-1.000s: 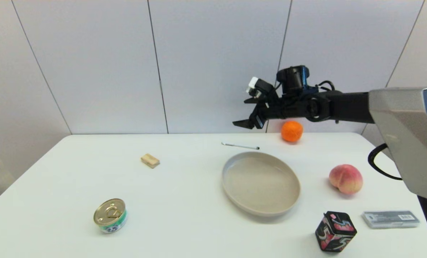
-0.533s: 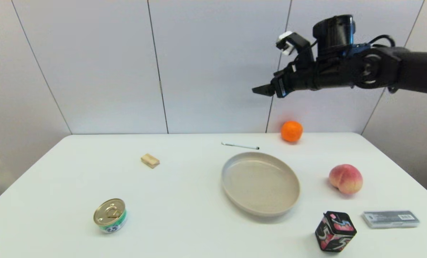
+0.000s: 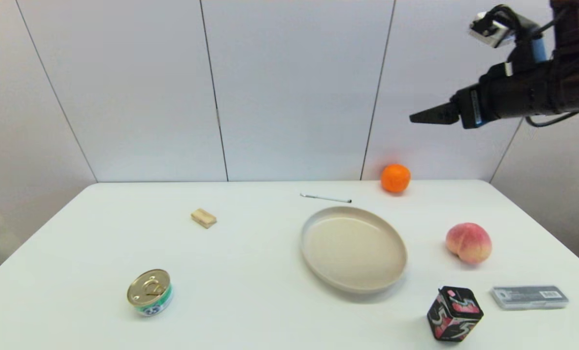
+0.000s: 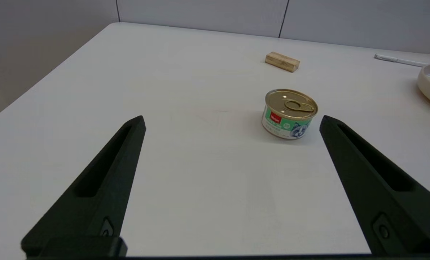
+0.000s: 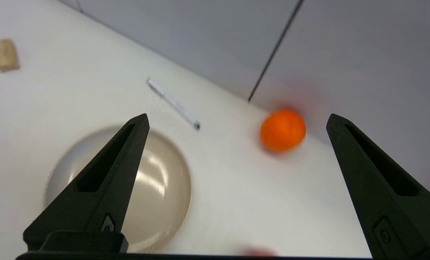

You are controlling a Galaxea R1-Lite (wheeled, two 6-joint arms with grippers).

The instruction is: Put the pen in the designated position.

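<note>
White pen (image 3: pixel 326 198): laid flat on the bare table (image 3: pixel 250 291), just behind the plate (image 3: pixel 353 248), near the orange (image 3: pixel 395 178); gripped by nothing, so judged as set down at its spot. Right gripper (image 3: pixel 428 116): raised high above the table's far right, fingers spread wide, empty. Left gripper (image 4: pixel 233 122): held low near the can (image 4: pixel 289 113), spread wide, idle.

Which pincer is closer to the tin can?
The left one. The left pincer hangs open low over the table, with the tin can just ahead of its fingertips. The right pincer is open too, high up on the far right side, well away from it.
</note>
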